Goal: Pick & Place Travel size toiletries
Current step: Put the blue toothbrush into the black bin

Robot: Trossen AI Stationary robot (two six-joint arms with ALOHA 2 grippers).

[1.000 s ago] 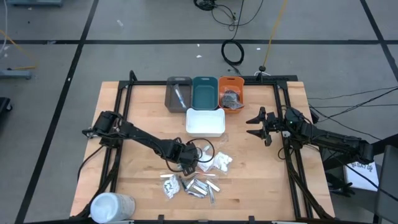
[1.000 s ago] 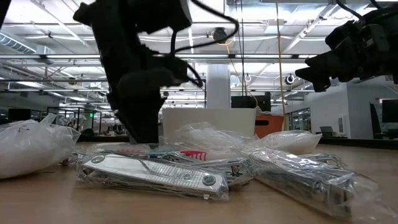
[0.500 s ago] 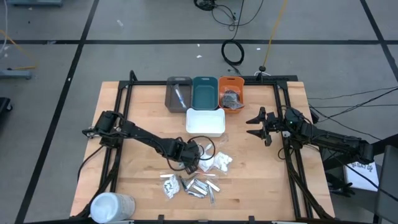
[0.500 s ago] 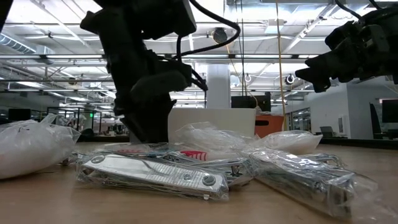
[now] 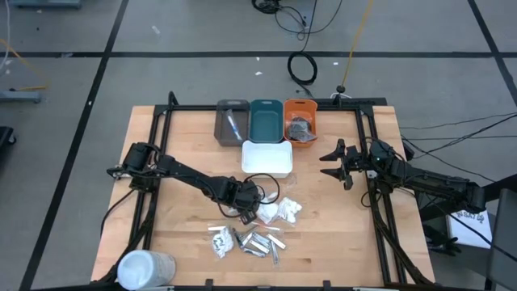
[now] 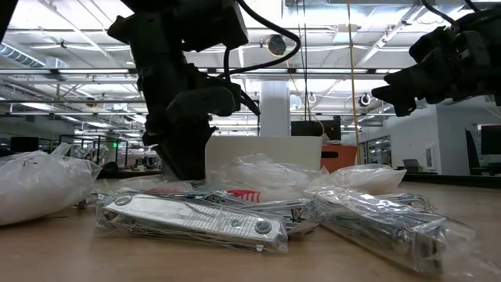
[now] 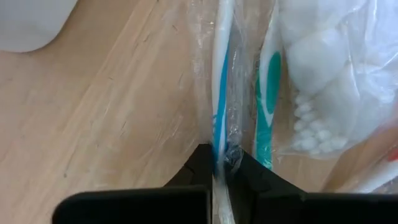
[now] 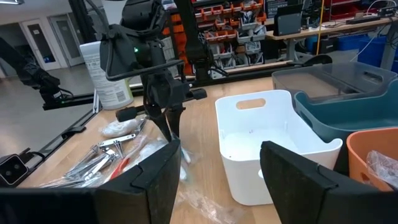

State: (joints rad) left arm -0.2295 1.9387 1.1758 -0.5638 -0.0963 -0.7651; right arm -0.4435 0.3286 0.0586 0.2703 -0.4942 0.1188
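The travel size toiletries lie in a heap [image 5: 260, 230] on the wooden table: clear-wrapped metal pieces [image 6: 196, 219], white packets [image 5: 284, 211] and wrapped sticks. My left gripper [image 5: 246, 208] points steeply down at the heap's far left side and is shut on a blue-and-white toothbrush in clear wrap [image 7: 221, 74]. A teal-striped toothbrush [image 7: 267, 87] lies alongside it, next to a packet of white pieces [image 7: 323, 62]. My right gripper [image 5: 334, 159] hangs open above the table's right part, away from the heap. My left gripper pinches the wrapped blue-and-white toothbrush at its handle [image 7: 219, 144] between its two fingers, one on each side of the stick. The fingers come from above, pointing steeply down, and lie across it. The rest of the toothbrush stretches away flat on the table.
Grey [image 5: 232, 122], teal [image 5: 266, 120] and orange [image 5: 300, 121] trays stand in a row at the far edge, the white tray [image 5: 266, 158] just in front of them. A big white cylinder [image 5: 146, 267] lies at the near left corner. Bare wood lies left of the heap.
My left gripper has shifted slightly toward the table's right, rolled a little at the heap's edge, and drawn its fingers together on the wrapped toothbrush. The heap has stayed where it was.
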